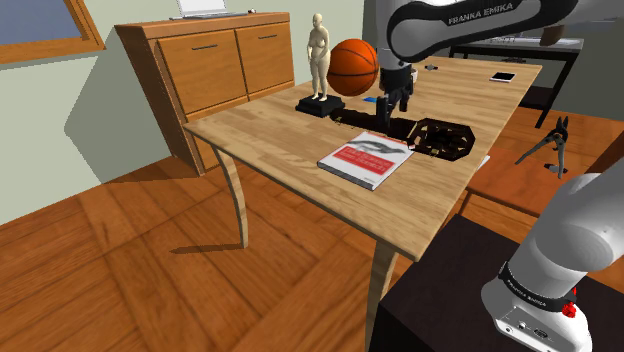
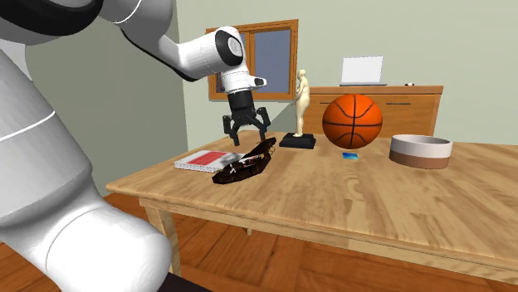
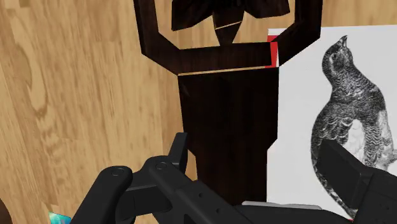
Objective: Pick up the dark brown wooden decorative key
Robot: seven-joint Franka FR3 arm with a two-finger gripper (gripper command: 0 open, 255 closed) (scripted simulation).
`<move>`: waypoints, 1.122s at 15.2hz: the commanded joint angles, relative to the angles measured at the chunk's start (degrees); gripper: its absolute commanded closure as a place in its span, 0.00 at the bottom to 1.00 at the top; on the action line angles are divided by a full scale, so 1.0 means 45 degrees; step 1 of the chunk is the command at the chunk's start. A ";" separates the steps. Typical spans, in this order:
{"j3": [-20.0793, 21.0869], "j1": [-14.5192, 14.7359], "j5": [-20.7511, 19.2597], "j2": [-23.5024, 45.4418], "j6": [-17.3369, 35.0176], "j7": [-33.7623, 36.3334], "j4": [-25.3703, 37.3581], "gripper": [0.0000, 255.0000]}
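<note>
The dark brown decorative key [image 2: 246, 163] lies flat on the wooden table [image 2: 349, 195], its ornate head [image 1: 443, 138] partly overlapping a red-and-white book [image 1: 365, 158]. My black gripper [image 2: 246, 127] hangs open just above the key's shaft end, fingers pointing down and not touching it. In the wrist view the broad dark shaft [image 3: 229, 127] runs up between the fingers, closer to one fingertip [image 3: 180, 151] than the other, with the gripper [image 3: 261, 164] open around it. The book's bird picture [image 3: 347, 121] lies beside the shaft.
A basketball [image 2: 353, 121], a pale figurine on a black base [image 2: 300, 106], a small blue card [image 2: 349, 155] and a striped bowl [image 2: 420, 150] stand behind the key. A phone [image 1: 503, 77] lies at the table's far end. A wooden cabinet [image 1: 215, 65] stands beyond.
</note>
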 commanded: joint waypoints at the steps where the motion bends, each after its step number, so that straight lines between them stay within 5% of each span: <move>1: 0.0193 -0.0083 -0.0585 0.0816 0.0259 0.0193 0.0828 0.00; 4: 0.0349 -0.0162 -0.1220 0.1606 0.0531 0.0391 0.1591 0.00; 13: 0.0326 -0.0176 -0.1346 0.1690 0.1754 0.0758 0.0402 0.00; 14: 0.0326 -0.0176 -0.1346 0.1687 0.1765 0.0762 0.0388 1.00; 17: 0.0336 -0.0170 -0.1343 0.1685 0.1753 0.0775 0.0392 1.00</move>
